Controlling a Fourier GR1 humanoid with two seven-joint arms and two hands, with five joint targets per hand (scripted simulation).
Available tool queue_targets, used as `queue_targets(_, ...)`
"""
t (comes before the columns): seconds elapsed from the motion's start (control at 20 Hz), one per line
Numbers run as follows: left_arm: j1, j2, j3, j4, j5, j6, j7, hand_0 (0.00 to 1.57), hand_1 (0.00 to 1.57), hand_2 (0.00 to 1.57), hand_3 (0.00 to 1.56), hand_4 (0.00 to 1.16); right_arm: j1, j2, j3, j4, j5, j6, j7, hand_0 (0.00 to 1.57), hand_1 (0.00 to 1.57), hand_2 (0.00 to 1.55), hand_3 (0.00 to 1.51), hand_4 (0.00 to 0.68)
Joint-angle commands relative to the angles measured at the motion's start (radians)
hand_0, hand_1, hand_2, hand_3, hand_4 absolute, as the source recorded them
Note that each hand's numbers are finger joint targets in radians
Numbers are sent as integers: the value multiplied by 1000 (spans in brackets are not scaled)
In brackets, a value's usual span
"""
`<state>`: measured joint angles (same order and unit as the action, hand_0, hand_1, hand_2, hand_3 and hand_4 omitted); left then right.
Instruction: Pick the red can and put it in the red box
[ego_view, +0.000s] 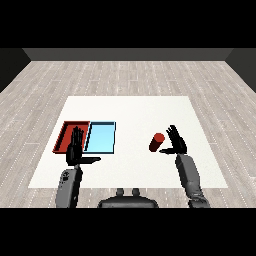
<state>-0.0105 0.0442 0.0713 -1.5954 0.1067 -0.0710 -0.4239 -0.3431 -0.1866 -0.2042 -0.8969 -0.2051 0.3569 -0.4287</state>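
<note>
1. Step in hand, as judged: approach to the pick. The red can (156, 142) stands on the white table (130, 107), at about 4 o'clock from table centre, not yet lifted.
2. Right hand (177, 143) sits just beside the can at its 3 o'clock; fingers spread and straight, thumb reaching toward the can's base. Holds nothing; I cannot tell whether it touches the can.
3. Left hand (76, 150) is over the near edge of the red tray (63, 136), fingers straight and pointing to 12 o'clock, thumb out to 3 o'clock. Holds nothing.
4. Next move, judged: curl the right hand's fingers round the can, lift, then carry it toward 9 o'clock, past the light blue tray (101, 137), to the red tray. The left hand may need to move aside.
5. Count: one red can, one red tray, one light blue tray, two hands.
</note>
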Motion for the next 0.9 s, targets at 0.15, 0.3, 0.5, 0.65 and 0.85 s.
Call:
queue_targets(0.15,20,-2,-13,-33,-4,-1,6,0,0,0,0,0,-16,10,16,70,16,-9,-44,0,0,0,0,0)
queue_targets(0.3,-52,18,12,-4,11,2,56,0,0,0,0,0,-52,17,12,147,26,-17,-86,0,0,0,0,0)
queue_targets(0.5,33,8,-12,-21,-11,-11,-3,0,0,0,0,0,-16,39,41,56,10,-6,-34,0,0,0,0,0)
queue_targets(0.65,30,5,-23,-67,-12,0,41,0,0,0,0,0,-131,30,10,303,33,14,-155,0,0,0,0,0)
queue_targets(0.85,-10,25,13,-54,19,-7,63,0,0,0,0,0,-102,100,39,167,12,-63,-61,0,0,0,0,0)
